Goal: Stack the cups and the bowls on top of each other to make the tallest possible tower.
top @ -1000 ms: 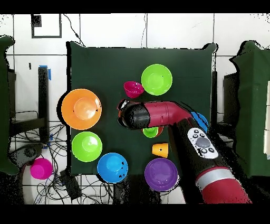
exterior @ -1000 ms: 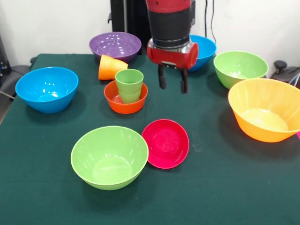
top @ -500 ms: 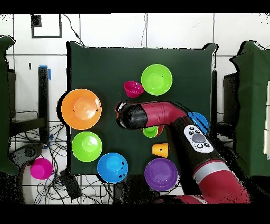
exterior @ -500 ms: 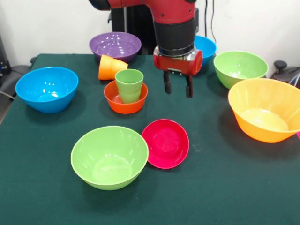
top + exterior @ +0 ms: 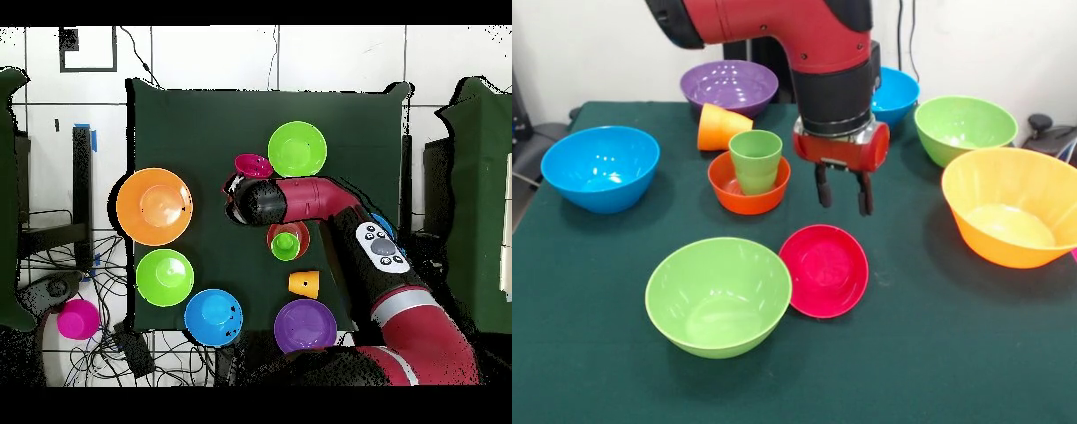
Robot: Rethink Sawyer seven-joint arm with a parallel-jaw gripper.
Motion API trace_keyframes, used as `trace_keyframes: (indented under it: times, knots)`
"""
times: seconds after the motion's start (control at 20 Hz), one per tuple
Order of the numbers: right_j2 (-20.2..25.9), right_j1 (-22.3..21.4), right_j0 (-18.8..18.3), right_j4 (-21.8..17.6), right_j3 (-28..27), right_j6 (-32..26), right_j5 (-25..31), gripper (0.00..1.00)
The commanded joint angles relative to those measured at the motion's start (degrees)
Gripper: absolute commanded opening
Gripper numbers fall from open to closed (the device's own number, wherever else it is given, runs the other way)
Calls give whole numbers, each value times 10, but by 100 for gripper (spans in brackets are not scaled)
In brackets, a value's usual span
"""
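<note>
- Red and black arm's gripper (image 5: 844, 197) hangs over the dark green table cloth (image 5: 936, 336), its two dark fingers spread apart and holding nothing, tips clear of the cloth.
- Small glossy magenta plastic bowl (image 5: 824, 270) sits just in front of and below the gripper, tilted, its rim leaning on the near light green glossy plastic bowl (image 5: 719, 295).
- Light green tapered plastic cup (image 5: 756, 161) stands upright inside the small orange-red plastic bowl (image 5: 749, 184), left of the gripper in the front view.
- Orange tapered plastic cup (image 5: 721, 127) lies on its side just behind that bowl, near the purple glossy bowl (image 5: 729, 87).
- Blue glossy bowl (image 5: 600, 167) stands alone at the front view's left; a second blue bowl (image 5: 895, 94) shows partly behind the arm.
- Second light green bowl (image 5: 965, 129) and large orange glossy bowl (image 5: 1012, 206) stand side by side at the right.
- Overhead: arm (image 5: 310, 200) crosses the table; a magenta round object (image 5: 78, 319) lies off the table among cables.
</note>
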Motion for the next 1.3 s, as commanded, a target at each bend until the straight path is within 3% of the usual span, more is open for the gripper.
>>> trace_keyframes:
  times: [0.05,0.3,0.65,1.3]
  knots:
    - [29,18,14,-29,-96,-116,66,100]
    - [21,1,23,-26,-95,-105,73,100]
    - [-8,-37,47,-1,-72,-21,52,100]
    - [-22,-24,54,2,-62,-12,33,100]
